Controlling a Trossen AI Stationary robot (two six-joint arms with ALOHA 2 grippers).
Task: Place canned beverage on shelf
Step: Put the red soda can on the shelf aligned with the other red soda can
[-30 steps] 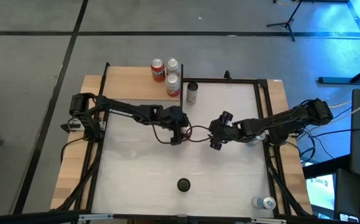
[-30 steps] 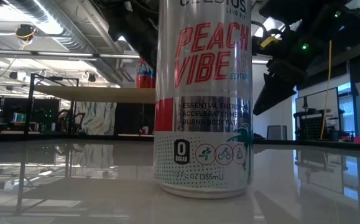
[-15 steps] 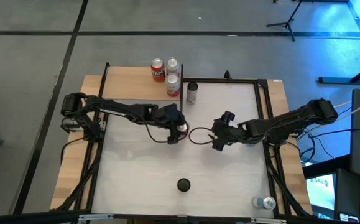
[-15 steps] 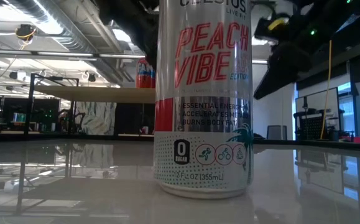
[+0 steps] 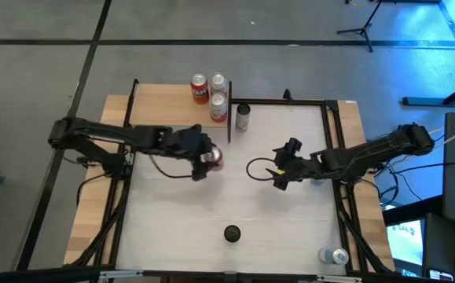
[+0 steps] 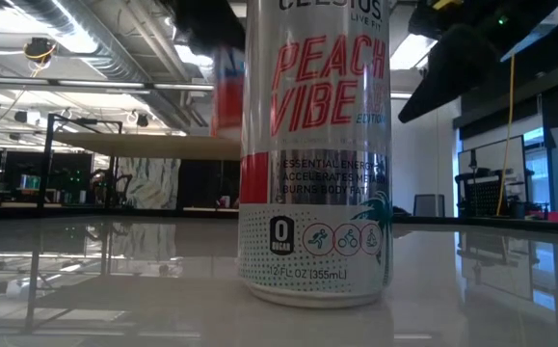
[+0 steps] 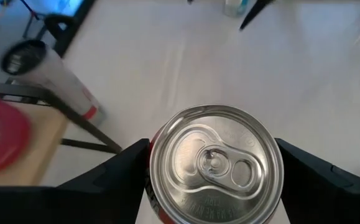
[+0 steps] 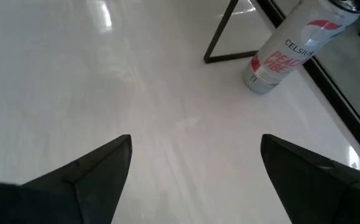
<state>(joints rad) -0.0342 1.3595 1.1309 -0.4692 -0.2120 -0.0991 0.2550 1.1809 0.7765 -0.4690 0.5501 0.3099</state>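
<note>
Can (image 7: 216, 163) sits clamped between your left gripper's (image 5: 209, 159) two fingers, lid up, over the tabletop (image 5: 180, 228) just short of the shelf (image 5: 164, 110), where three cans (image 5: 210, 96) already stand. Your right gripper (image 5: 280, 173) hovers mid-tabletop with fingers spread, holding nothing. You can read "PEACH VIBE", "0 SUGAR" and "12 FL OZ (355mL)" on the tall can (image 6: 315, 154) nearest the low camera.

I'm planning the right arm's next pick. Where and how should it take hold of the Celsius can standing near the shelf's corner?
Grip the Celsius can around the middle of its tall, slim body, fingers on opposite sides. It stands upright on the table, so a level approach from the open table side seems best, away from the shelf frame behind it. The right gripper is open and empty.
</note>
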